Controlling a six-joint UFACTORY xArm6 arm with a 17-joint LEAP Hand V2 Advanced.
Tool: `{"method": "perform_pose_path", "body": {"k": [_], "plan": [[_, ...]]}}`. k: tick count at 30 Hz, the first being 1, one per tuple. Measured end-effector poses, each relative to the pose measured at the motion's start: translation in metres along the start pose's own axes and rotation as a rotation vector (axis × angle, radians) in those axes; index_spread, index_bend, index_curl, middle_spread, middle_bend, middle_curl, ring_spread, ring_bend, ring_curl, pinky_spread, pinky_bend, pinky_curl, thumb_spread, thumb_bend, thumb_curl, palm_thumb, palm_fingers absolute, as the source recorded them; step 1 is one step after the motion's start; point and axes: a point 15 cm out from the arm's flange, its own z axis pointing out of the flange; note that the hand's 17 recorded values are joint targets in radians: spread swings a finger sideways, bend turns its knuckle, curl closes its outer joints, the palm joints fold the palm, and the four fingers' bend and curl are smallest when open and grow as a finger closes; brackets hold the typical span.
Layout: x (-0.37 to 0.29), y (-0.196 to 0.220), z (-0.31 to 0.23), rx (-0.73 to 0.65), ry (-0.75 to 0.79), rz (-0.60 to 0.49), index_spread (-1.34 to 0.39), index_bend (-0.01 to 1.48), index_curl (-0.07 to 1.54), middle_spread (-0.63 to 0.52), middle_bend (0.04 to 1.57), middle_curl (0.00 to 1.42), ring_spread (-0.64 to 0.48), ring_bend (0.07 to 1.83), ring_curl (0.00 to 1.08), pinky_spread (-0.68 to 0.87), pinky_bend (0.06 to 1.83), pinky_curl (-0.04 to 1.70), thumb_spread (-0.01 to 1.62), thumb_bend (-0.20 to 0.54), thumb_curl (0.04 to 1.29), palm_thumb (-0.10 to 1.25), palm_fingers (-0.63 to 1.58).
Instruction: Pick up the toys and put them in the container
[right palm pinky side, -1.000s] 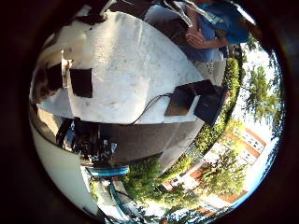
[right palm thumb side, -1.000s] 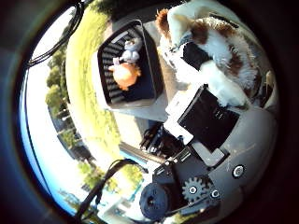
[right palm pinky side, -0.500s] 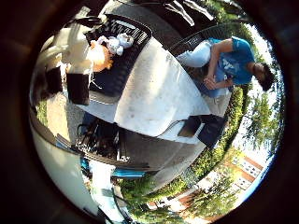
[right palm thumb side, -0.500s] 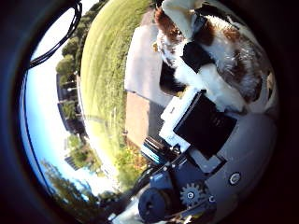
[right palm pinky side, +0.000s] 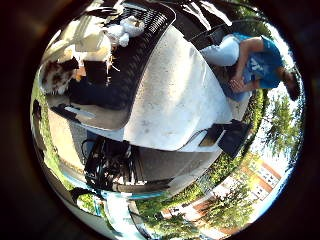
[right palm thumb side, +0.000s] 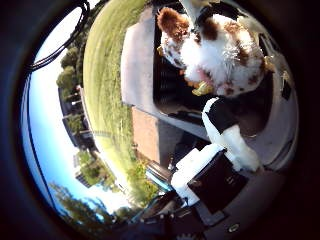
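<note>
Your hand (right palm thumb side: 220, 145) has its fingers curled round the brown-and-white plush toy (right palm thumb side: 215, 50), which fills the upper right of the thumb-side frame, over the black container (right palm pinky side: 145, 45). You seem to be holding it there to drop it beside the white toy (right palm pinky side: 127, 27) already inside, upper left in the other frame.

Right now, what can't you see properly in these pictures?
- Plush dog: thumb side view, its top is partly covered by the hand's finger, so the hand's grip is unclear.
- White toy in the container: little finger side view, too small to identify.
- Container floor: thumb side view, hidden behind the dog.
</note>
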Motion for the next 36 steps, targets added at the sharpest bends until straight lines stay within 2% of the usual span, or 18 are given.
{"method": "perform_pose_path", "body": {"k": [3, 7, 10, 13, 22, 27, 36], "plan": [[0.001, 0.001, -0.006, 0.008, 0.007, -0.001, -0.40, 0.15, 0.82, -0.06, 0.68, 0.58, 0.13, 1.25, 0.48, 0.33, 1.10, 0.67, 1.18, -0.026, 0.47, 0.73, 0.07], [0.006, 0.007, -0.028, 0.042, 0.013, 0.002, -0.34, 0.18, 0.74, -0.02, 0.54, 0.50, 0.19, 1.05, 0.42, 0.35, 0.98, 0.62, 1.18, -0.031, 0.45, 0.71, -0.08], [0.009, 0.015, -0.047, 0.076, 0.017, 0.002, -0.32, 0.18, 0.67, 0.00, 0.42, 0.45, 0.23, 0.90, 0.36, 0.38, 0.89, 0.56, 1.17, -0.026, 0.44, 0.71, -0.05], [0.013, 0.037, -0.054, 0.069, 0.012, 0.003, -0.30, 0.18, 0.62, 0.01, 0.38, 0.42, 0.25, 0.83, 0.33, 0.40, 0.83, 0.52, 1.17, -0.025, 0.43, 0.72, 0.00], [0.018, 0.114, -0.067, 0.008, -0.011, 0.000, -0.23, 0.16, 0.48, 0.03, 0.31, 0.39, 0.25, 0.69, 0.29, 0.40, 0.67, 0.42, 1.18, -0.025, 0.41, 0.71, 0.03], [0.036, 0.156, -0.048, -0.021, -0.041, 0.033, -0.21, 0.17, 0.43, 0.03, 0.27, 0.38, 0.25, 0.63, 0.28, 0.40, 0.61, 0.38, 1.18, -0.025, 0.41, 0.70, 0.07], [0.064, 0.183, -0.029, -0.041, -0.085, 0.068, -0.17, 0.17, 0.38, 0.03, 0.20, 0.37, 0.26, 0.54, 0.28, 0.40, 0.54, 0.32, 1.19, -0.022, 0.40, 0.70, 0.14]]}}
